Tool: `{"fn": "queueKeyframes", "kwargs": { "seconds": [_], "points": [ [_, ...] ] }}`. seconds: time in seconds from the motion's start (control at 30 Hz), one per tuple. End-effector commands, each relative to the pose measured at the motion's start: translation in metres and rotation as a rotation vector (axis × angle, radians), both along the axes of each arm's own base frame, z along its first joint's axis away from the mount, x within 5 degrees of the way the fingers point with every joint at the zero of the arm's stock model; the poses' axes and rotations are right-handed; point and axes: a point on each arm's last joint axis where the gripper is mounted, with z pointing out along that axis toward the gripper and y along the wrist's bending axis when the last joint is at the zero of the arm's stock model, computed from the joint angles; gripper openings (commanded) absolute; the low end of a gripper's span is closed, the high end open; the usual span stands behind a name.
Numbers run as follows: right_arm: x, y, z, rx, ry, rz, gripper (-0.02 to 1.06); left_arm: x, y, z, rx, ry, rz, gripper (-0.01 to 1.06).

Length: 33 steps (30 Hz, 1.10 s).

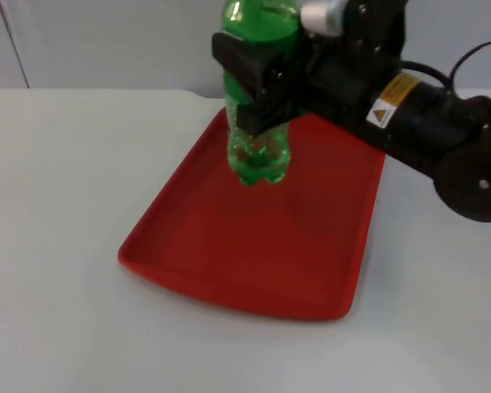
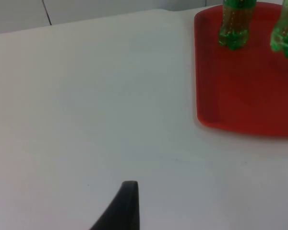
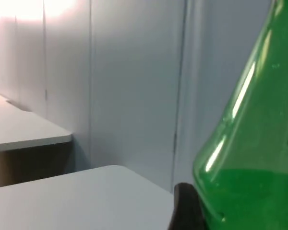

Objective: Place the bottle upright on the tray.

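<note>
over the tray: the right gripper (image 1: 258, 90) is clamped around the middle of the green bottle (image 1: 257, 160), which stands upright.
bottle: its base is at the far part of the red tray (image 1: 229, 278); contact with the tray floor cannot be told. close up, its green wall (image 3: 252, 158) sits against a black fingertip.
tray: lies on the white table (image 1: 57, 246), near the grey partition wall (image 1: 106, 41).
left gripper: waits over bare table beside the tray (image 2: 240, 105); its fingers are open.
</note>
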Motion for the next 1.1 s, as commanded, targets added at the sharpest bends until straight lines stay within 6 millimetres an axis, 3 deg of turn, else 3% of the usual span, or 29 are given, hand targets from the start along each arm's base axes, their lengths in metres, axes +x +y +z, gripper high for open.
{"fn": "queueKeyframes", "kwargs": {
  "seconds": [0.0, 0.23, 0.5, 1.07],
  "points": [
    [0.006, 0.007, -0.001, 0.032, -0.025, 0.055, 0.00, 0.000, 0.000, -0.001, -0.004, 0.001, -0.002, 1.05],
    [0.023, 0.028, -0.024, 0.046, 0.006, 0.149, 0.00, 0.000, 0.000, -0.001, -0.004, 0.001, -0.002, 1.05],
    [0.027, 0.031, -0.049, 0.041, 0.064, 0.153, 0.00, 0.000, 0.000, -0.001, -0.004, 0.001, -0.002, 1.05],
    [0.028, 0.030, -0.051, -0.048, -0.064, 0.121, 0.00, 0.000, 0.000, -0.001, -0.004, 0.001, -0.002, 1.05]
  ]
}}
